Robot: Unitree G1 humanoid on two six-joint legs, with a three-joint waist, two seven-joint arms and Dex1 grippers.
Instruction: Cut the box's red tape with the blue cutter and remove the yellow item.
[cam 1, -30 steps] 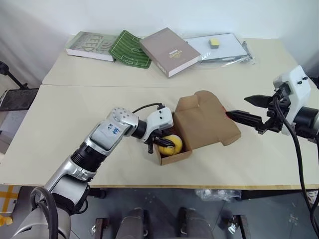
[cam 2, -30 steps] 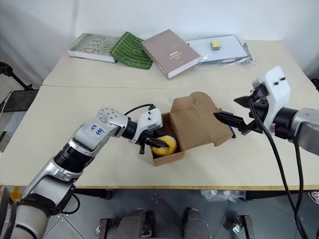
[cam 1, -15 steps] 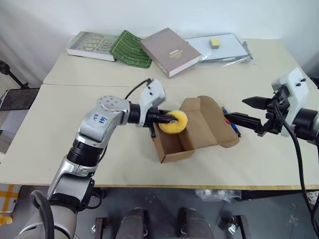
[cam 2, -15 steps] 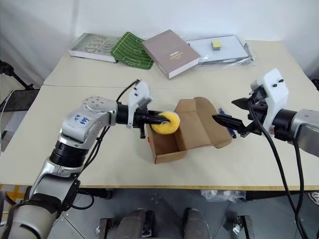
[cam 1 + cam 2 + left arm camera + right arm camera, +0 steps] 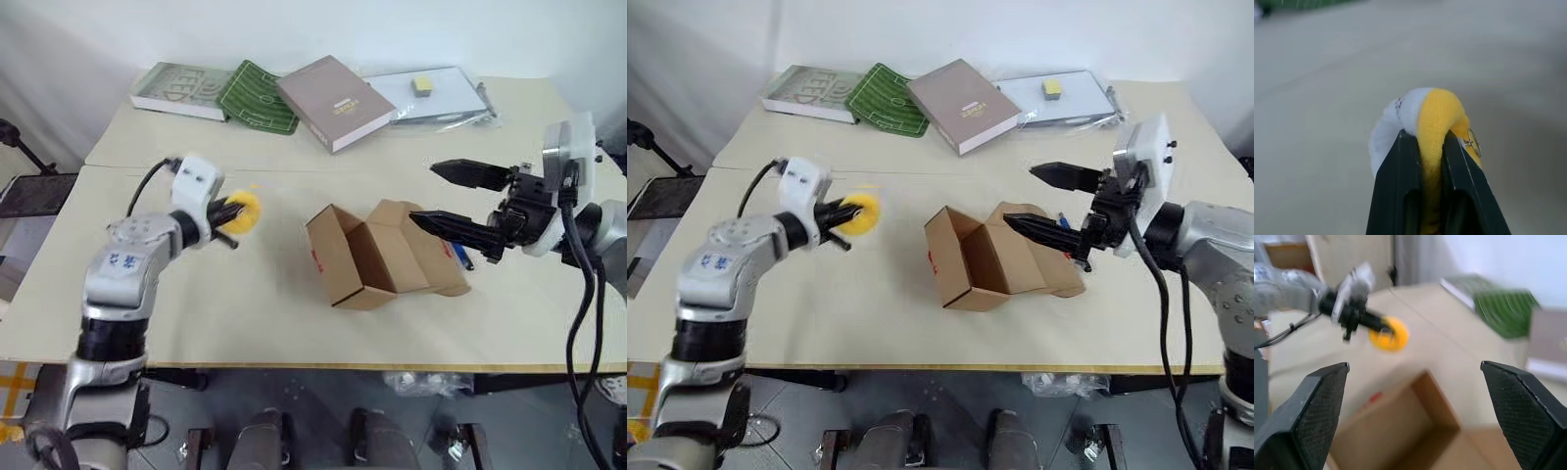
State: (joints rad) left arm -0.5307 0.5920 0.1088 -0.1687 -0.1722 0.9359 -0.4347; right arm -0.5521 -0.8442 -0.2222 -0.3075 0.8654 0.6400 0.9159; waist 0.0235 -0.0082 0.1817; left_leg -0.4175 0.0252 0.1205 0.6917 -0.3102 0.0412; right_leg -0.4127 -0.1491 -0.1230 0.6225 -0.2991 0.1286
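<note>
Left gripper (image 5: 238,209) is clamped on the yellow item (image 5: 245,210), held above the counter (image 5: 235,294) toward its left edge, well apart from the box (image 5: 377,257). The box sits open mid-counter, lid flap down. Right gripper (image 5: 443,196) hangs spread wide over that flap.

You lifted the yellow item (image 5: 240,211) out of the box (image 5: 370,257) with the left gripper (image 5: 231,211) and swung it left over the counter (image 5: 196,294).

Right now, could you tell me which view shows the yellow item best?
The left wrist view: the yellow item sits close up, pinched in the left gripper. Both eye views and the right wrist view show it small.
</note>
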